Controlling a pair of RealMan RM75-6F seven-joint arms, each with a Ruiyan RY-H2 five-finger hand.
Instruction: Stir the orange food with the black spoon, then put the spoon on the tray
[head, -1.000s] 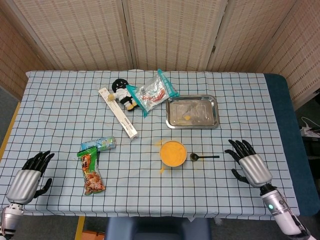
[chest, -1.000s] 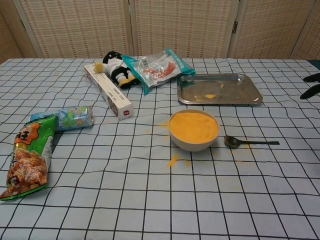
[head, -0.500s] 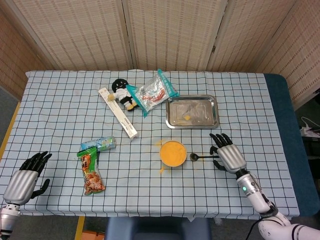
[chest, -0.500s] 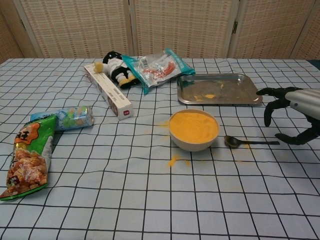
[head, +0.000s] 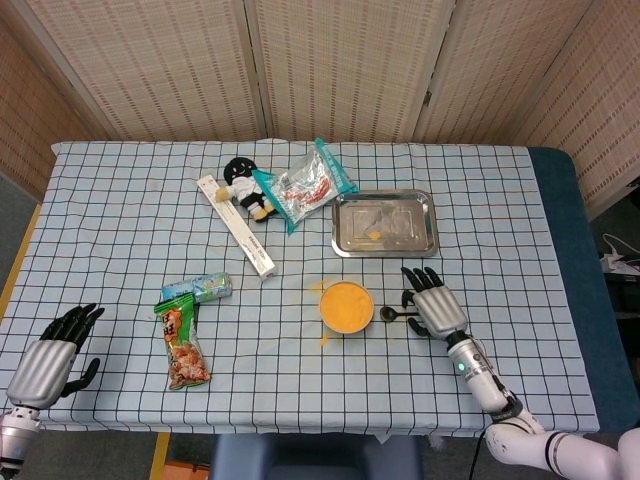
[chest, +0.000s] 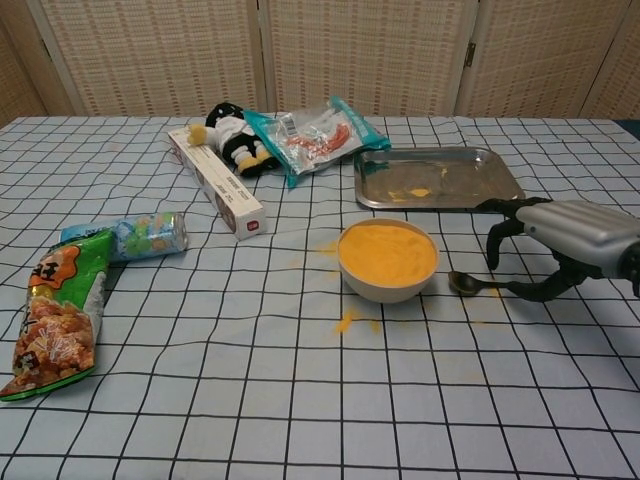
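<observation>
Bowl: round, pale, smooth-walled bowl (chest: 388, 264) is sitting mid-worktop, filled to near the rim with matte orange food (head: 346, 304).
Spoon: slim black spoon (chest: 466, 284) is lying flat on the cloth just right of the bowl, its oval head toward the bowl, its handle running under the right hand.
Tray: shallow rectangular metal tray (head: 384, 224), shiny with rounded corners, is resting behind the bowl; a small orange smear is showing on its floor.
Right hand: right hand (chest: 548, 250), silver-ribbed back with black fingers (chest: 495, 246), is arching over the spoon handle with fingers curled downward and apart; whether they are touching or holding the handle cannot be told.
Left hand: left hand (head: 50, 355) is hovering over the near left corner of the worktop, fingers spread, holding nothing.
Spills: orange spots are marking the cloth in front of and left of the bowl.
Surface: worktop (head: 120, 260) is wearing a pale blue cloth with a black grid.
Room: woven reed screens are standing behind the worktop.
Change: over the last second the right hand is moving in from the right edge to sit above the handle; spoon, bowl and tray are staying put.
</observation>
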